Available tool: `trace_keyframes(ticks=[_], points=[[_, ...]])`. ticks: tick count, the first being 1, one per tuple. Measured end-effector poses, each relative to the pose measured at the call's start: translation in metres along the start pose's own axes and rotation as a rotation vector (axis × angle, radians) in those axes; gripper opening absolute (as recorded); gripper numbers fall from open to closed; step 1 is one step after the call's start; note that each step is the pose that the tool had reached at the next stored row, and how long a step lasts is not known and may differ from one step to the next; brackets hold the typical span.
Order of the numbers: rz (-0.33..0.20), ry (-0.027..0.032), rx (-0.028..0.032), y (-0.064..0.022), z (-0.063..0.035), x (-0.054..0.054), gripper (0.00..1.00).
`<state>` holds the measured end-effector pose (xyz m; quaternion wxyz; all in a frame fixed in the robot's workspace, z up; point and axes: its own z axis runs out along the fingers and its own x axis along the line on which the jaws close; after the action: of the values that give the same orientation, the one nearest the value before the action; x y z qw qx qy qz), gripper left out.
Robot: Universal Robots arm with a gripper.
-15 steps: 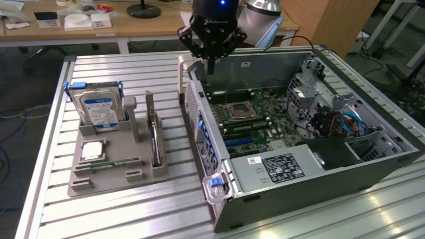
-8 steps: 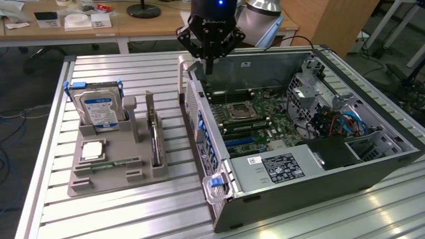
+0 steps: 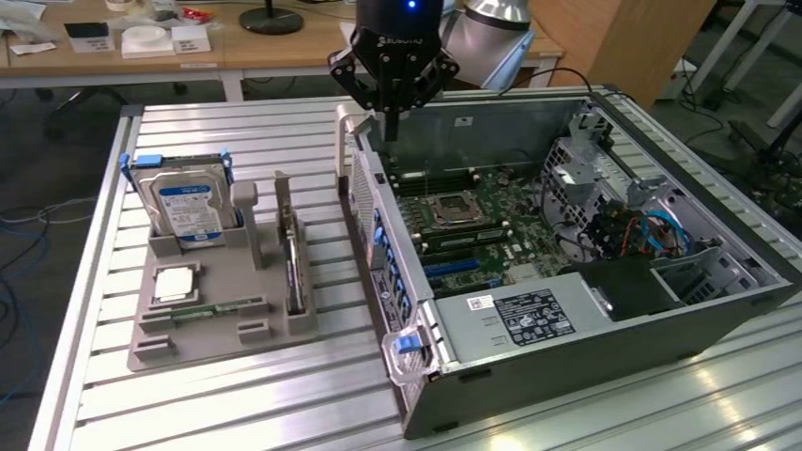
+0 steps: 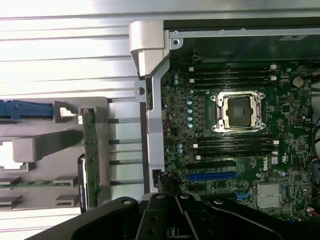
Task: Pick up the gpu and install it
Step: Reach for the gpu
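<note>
The gpu (image 3: 295,268) stands on edge in a slot of the grey holder (image 3: 213,338) on the table: a thin dark card with its silver bracket at the far end. From the wrist it appears edge-on as a green and black strip (image 4: 89,160). My gripper (image 3: 389,127) hangs above the far corner of the open computer case (image 3: 602,319), on the side towards the holder, and well away from the card. Its fingers are shut with nothing between them. In the wrist view its black body (image 4: 172,222) covers the near part of the motherboard.
The holder also carries a silver blue-labelled hard drive (image 3: 188,202), a CPU (image 3: 176,282) and a green RAM stick (image 3: 207,307). Inside the case lie the motherboard with a blue slot (image 4: 212,176), an empty CPU socket (image 4: 239,111) and the power supply (image 3: 527,315).
</note>
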<state>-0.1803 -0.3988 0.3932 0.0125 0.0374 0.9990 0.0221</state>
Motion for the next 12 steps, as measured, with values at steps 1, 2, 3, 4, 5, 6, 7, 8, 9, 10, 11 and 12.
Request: trace_keyframes(ticks=[1, 2, 3, 4, 5, 6, 7, 8, 9, 10, 11, 12], points=[[0.000, 0.0000, 0.0000, 0.0000, 0.0000, 0.0005, 0.11], [0.000, 0.0000, 0.0000, -0.0001, 0.0000, 0.0010, 0.11], [0.000, -0.0001, -0.0001, -0.0001, 0.0000, 0.0016, 0.11], [0.000, 0.0000, 0.0000, -0.0002, -0.0001, 0.0021, 0.11], [0.000, 0.0000, 0.0000, -0.0002, -0.0001, 0.0028, 0.11], [0.000, 0.0000, 0.0000, -0.0003, -0.0001, 0.0034, 0.11], [0.000, 0.0000, 0.0000, -0.0003, -0.0001, 0.0041, 0.11], [0.000, 0.0000, 0.0000, -0.0004, -0.0001, 0.0048, 0.11], [0.000, 0.0000, 0.0000, -0.0004, -0.0001, 0.0055, 0.11], [0.000, 0.0000, 0.0000, -0.0005, -0.0001, 0.0062, 0.11], [0.000, 0.0000, 0.0000, -0.0005, -0.0001, 0.0069, 0.11], [0.000, 0.0000, 0.0000, -0.0006, -0.0001, 0.0076, 0.11]])
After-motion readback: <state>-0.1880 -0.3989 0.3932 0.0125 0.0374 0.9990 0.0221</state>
